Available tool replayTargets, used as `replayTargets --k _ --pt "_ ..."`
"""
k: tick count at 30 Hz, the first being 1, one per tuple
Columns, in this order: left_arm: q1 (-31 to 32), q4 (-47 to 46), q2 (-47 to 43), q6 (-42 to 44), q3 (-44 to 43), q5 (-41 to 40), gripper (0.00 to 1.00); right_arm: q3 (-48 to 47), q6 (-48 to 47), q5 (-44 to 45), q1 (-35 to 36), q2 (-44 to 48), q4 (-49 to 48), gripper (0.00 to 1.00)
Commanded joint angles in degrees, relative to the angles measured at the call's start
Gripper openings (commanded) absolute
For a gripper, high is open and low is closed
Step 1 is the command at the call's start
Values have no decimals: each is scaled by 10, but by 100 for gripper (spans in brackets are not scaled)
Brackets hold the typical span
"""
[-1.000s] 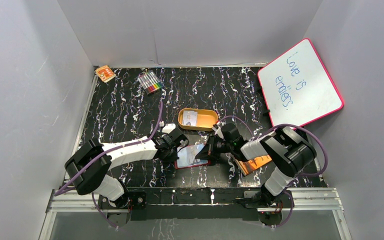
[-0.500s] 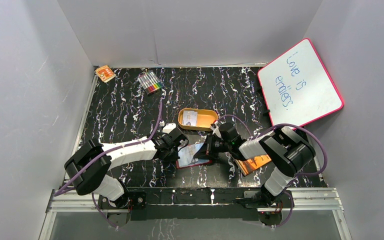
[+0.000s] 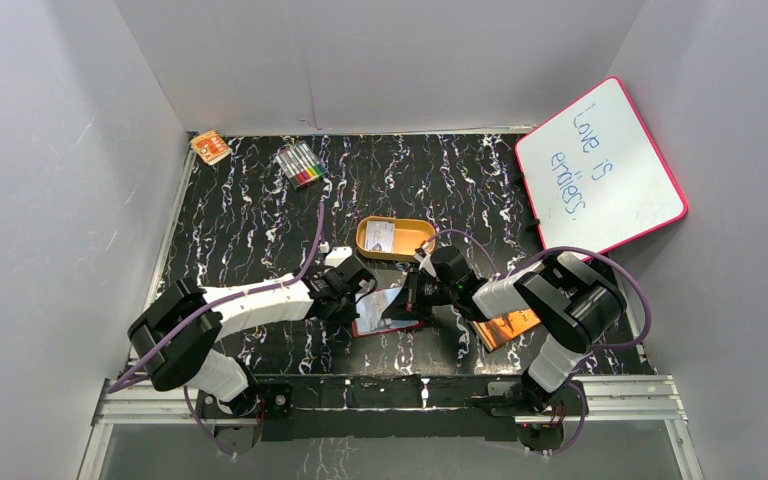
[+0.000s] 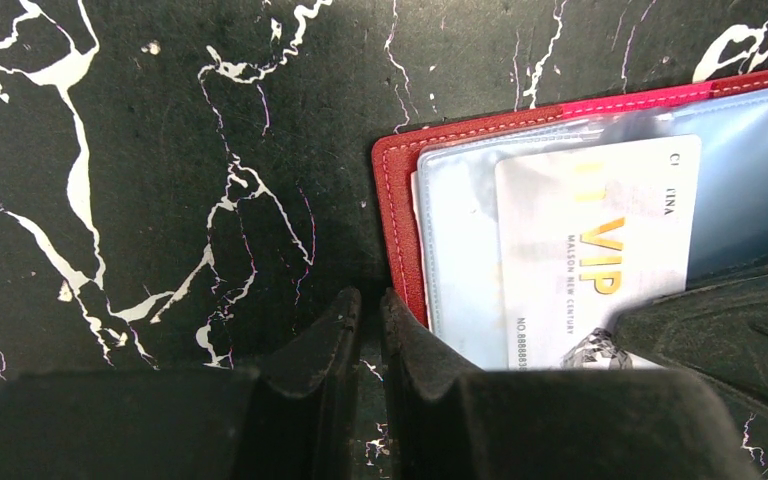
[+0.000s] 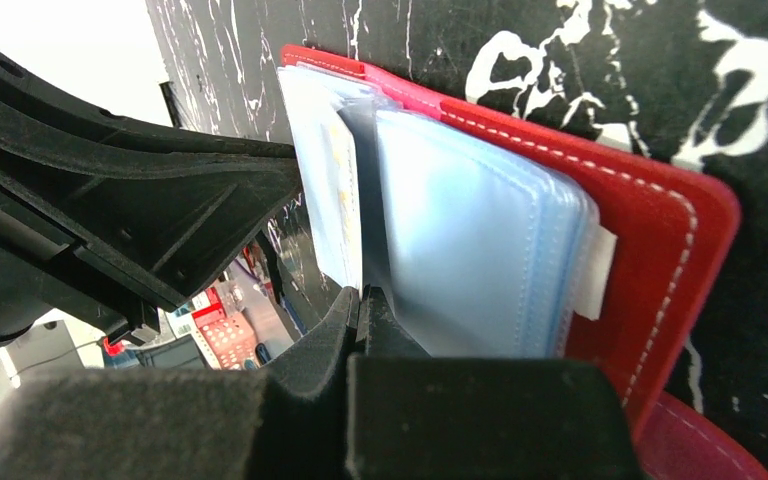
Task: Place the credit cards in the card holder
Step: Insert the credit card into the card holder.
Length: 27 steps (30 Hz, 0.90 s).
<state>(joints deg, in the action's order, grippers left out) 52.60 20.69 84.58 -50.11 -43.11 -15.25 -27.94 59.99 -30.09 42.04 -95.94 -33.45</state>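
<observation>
**Sam:** Where is the card holder [image 3: 385, 315] now?

**Me:** It lies open on the black worktop [image 3: 260, 220], between my two arms and near the front edge. The red cover is down and the clear pockets face up.

**Sam:** And the card [image 4: 590, 230]?

**Me:** It is white with gold letters. It lies on the pockets, and one end looks tucked under a clear flap.

**Sam:** What about your right hand [image 5: 360, 296]?

**Me:** Its fingers are squeezed tight together, right at the edge of the card. I cannot tell if they pinch the card or just a clear pocket.

**Sam:** And your left hand [image 4: 371, 300]?

**Me:** It is almost closed, with only a thin crack between the fingers. It sits at the left edge of the red cover. I cannot tell if it grips the cover.

**Sam:** Any more cards?

**Me:** One other card [image 3: 381, 235] lies in the orange tin [image 3: 415, 240], just behind the card holder.
</observation>
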Motion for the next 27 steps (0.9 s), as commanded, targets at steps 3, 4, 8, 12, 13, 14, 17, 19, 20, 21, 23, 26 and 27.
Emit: replayTargets --k 3,4,8,12,13,14,17,19,20,21,23,26,27 --pt "11 -3 38 -10 40 72 11 -20 -2 18 23 -5 29 0" --pt "11 -3 37 -10 40 72 11 -20 -1 20 25 -1 31 0" --pt "11 -3 29 -10 45 69 11 -17 -9 37 26 21 60 4" --pt "11 -2 24 -12 49 68 11 -26 -24 51 25 40 102 25" --pt "12 -3 22 -12 50 68 11 -29 -26 54 25 45 110 29" --pt "11 -3 21 -13 50 68 11 -32 -29 56 25 49 116 34" --pt "11 -3 19 -13 51 67 11 -43 -39 58 25 54 135 42" --pt "11 -4 19 -12 50 68 11 -54 -47 59 26 54 150 44" --pt "11 -5 19 -12 49 68 11 -58 -50 59 25 53 156 45" --pt "11 -5 18 -12 48 68 11 -62 -53 59 25 52 161 46" --pt "11 -8 18 -12 49 68 11 -73 -62 64 27 50 178 47" --pt "11 -13 17 -12 50 70 11 -89 -81 72 34 45 211 47" --pt "11 -14 17 -12 50 70 11 -94 -86 74 37 43 219 47"
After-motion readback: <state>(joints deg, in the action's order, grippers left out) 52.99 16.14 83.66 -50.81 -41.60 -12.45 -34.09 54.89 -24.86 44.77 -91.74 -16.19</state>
